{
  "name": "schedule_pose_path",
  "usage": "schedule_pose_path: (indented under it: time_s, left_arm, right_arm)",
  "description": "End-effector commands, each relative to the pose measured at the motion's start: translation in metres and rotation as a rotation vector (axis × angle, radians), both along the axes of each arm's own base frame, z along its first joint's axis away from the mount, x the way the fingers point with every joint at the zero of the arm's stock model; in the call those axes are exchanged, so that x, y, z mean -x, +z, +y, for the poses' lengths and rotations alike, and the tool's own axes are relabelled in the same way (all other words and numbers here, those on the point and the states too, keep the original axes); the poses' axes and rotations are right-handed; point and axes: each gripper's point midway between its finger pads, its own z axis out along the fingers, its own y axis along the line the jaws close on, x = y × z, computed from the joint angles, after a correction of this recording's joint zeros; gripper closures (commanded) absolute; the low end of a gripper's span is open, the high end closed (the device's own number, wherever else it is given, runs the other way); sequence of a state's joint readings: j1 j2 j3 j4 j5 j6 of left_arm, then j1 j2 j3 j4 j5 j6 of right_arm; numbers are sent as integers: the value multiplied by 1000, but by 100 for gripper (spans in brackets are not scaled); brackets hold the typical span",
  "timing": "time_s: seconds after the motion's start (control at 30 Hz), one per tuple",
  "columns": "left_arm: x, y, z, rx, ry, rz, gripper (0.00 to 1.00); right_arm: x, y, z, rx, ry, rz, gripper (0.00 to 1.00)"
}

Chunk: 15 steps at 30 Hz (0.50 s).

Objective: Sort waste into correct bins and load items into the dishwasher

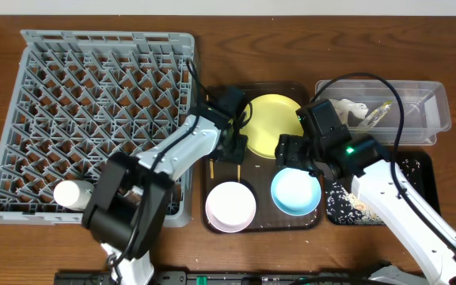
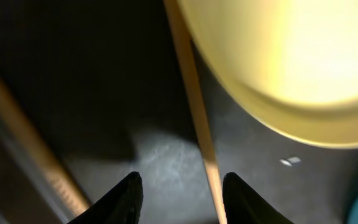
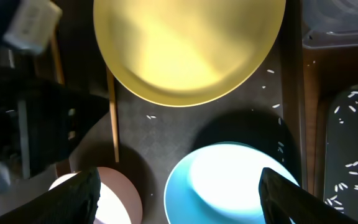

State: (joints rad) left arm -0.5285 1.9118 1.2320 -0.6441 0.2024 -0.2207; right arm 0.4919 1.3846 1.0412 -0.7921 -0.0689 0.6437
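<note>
On the brown serving tray (image 1: 260, 170), the L gripper (image 2: 182, 199) hung low w/ its two fingers apart, unclenched. One chopstick (image 2: 197, 112) ran btwn them, flat on the tray floor and nearer the finger on the pic's right; couldn't tell if it touched that finger. A second chopstick (image 3: 56, 59) lay further left, partly hidden by the L arm. Yellow plate (image 1: 274, 125) sat just beside the first stick, at the tray's far end. R gripper (image 3: 179, 199) was spread wide too, holding nothing, over the light-blue bowl (image 3: 235, 180), which sat at the tray's near edge beside the white bowl (image 1: 230, 206). A few rice crumbs (image 3: 272, 71) lay loose on the brown tray near plate & blue bowl; many more lay in the black tray (image 1: 418, 170). Clear tub (image 1: 440, 111), behind the black tray, held crumpled paper (image 1: 353, 109) and the wrapper (image 1: 380, 115). White cup (image 1: 71, 194) lay in the dish rack (image 1: 93, 103), at its near-left corner.
</note>
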Motion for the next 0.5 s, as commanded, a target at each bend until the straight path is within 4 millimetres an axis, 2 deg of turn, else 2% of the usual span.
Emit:
schedule_pose_path:
  time_s: [0.0, 0.27, 0.37, 0.47]
  left_arm:
    - [2, -18, 3, -30, 26, 32, 57]
    - [12, -34, -8, -82, -9, 31, 56]
    - [9, -37, 4, -197, 38, -20, 64]
    - [8, -36, 5, -216, 49, -34, 69]
  right_arm:
    - [-4, 5, -5, 4, -30, -18, 20]
    - [-3, 4, -5, 5, -30, -15, 20]
    - [-3, 4, -5, 6, -30, -14, 20]
    - [-2, 4, -6, 8, -29, -10, 20]
